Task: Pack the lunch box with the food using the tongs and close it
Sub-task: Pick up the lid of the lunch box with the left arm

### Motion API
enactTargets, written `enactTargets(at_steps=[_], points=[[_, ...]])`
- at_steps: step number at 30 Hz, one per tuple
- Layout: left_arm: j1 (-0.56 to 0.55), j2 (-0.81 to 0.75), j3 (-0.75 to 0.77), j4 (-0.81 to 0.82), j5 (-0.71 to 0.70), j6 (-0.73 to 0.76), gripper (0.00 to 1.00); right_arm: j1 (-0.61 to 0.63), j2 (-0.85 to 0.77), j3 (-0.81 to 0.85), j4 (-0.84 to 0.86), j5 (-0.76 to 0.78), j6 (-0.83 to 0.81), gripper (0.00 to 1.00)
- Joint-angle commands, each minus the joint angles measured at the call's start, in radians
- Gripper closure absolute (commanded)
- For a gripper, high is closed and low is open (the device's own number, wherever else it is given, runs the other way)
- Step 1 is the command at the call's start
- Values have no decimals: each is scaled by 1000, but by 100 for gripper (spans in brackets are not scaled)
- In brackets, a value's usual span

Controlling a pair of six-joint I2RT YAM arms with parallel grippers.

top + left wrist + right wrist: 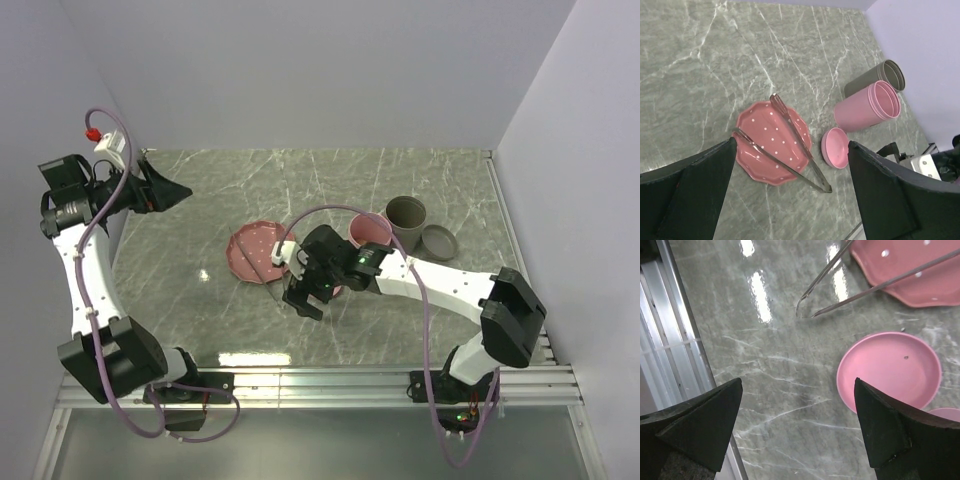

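Note:
The slim silver tongs (pixel 777 164) lie across the pink dotted plate (pixel 765 135), their joined end resting on the table toward the near edge. The pink lunch box (pixel 867 106) stands open and upright, and its pink lid (pixel 836 147) lies flat beside the plate. No food shows in any view. My left gripper (pixel 168 190) hangs open high at the far left, well away from the plate. Open as well, my right gripper (pixel 798 382) hovers low over bare table, between the lid (pixel 890 371) and the tongs' joined end (pixel 802 310). Neither gripper holds anything.
A grey cup (pixel 407 218) stands behind the lunch box (pixel 370 232), with a grey lid (pixel 438 242) to its right. The metal rail (pixel 670 330) of the near table edge runs just left of my right gripper. White walls enclose the table.

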Motion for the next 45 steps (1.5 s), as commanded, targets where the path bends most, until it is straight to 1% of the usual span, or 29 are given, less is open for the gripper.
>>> enactTargets(at_steps=[1,4,5,6,7,8,9,10,12,14,15,16,18,19,20,21,22,23,24,26,27,28,29,30,31,34,38,39,45], points=[[-7,-82,-26,70,84,92,1,-16,-11,26,2,-32,-12,1],[-55,-112,-52,9,84,268,2,-49,-62,10,-1,-58,1,0],[-79,-116,-52,-32,67,408,3,-65,-88,13,-8,-68,8,0],[-145,-113,-52,-77,50,492,3,-89,-103,17,-12,-91,13,0],[-183,-108,-54,-120,4,577,4,-106,-117,24,-26,-102,16,0],[-223,-108,-74,-187,-17,715,4,-120,-147,26,-32,-113,22,0],[-295,-106,-92,-204,-36,773,6,-146,-166,27,-44,-128,25,0],[-328,-108,-112,-227,-63,901,6,-155,-186,35,-50,-130,28,0],[-403,-120,-184,-263,-77,1020,8,-184,-246,41,-64,-139,36,0],[-437,-148,-270,-199,-96,1089,8,-258,-315,35,-67,-156,50,0],[-467,-160,-296,-180,-97,1100,9,-288,-335,32,-64,-165,54,0],[-472,-180,-334,-166,-102,1141,10,-360,-355,26,-69,-185,59,0],[-573,-203,-365,-101,-146,1163,12,-426,-398,23,-74,-212,74,0],[-605,-220,-390,-67,-171,1169,13,-486,-411,21,-77,-237,88,0],[-642,-221,-402,-39,-245,1172,14,-509,-431,23,-77,-243,99,0],[-744,-221,-410,2,-313,1173,15,-532,-442,23,-78,-246,111,0],[-803,-197,-411,-7,-368,1225,15,-552,-448,26,-74,-249,125,0],[-855,-173,-404,-31,-420,1265,15,-606,-459,27,-74,-271,149,0],[-953,-143,-392,-62,-515,1294,19,-637,-462,29,-69,-288,162,0],[-1029,-41,-330,-137,-568,1318,22,-715,-455,40,-74,-347,208,0],[-1085,-4,-303,-160,-589,1316,27,-788,-445,49,-92,-373,220,0],[-1108,62,-251,-192,-602,1302,28,-831,-436,66,-106,-407,237,0],[-1130,90,-229,-198,-614,1295,30,-864,-422,72,-115,-438,246,0],[-1165,113,-209,-199,-626,1290,32,-925,-419,75,-121,-497,252,0],[-1176,148,-183,-195,-643,1287,34,-947,-421,75,-130,-515,257,0],[-1210,211,-149,-168,-678,1305,36,-979,-438,66,-140,-519,254,0],[-1251,295,-126,-180,-746,1347,39,-984,-448,63,-138,-518,255,0],[-1265,308,-128,-177,-754,1351,41,-1011,-447,67,-146,-521,255,0],[-1274,383,-144,-146,-823,1400,48,-1050,-442,78,-141,-555,258,0]])
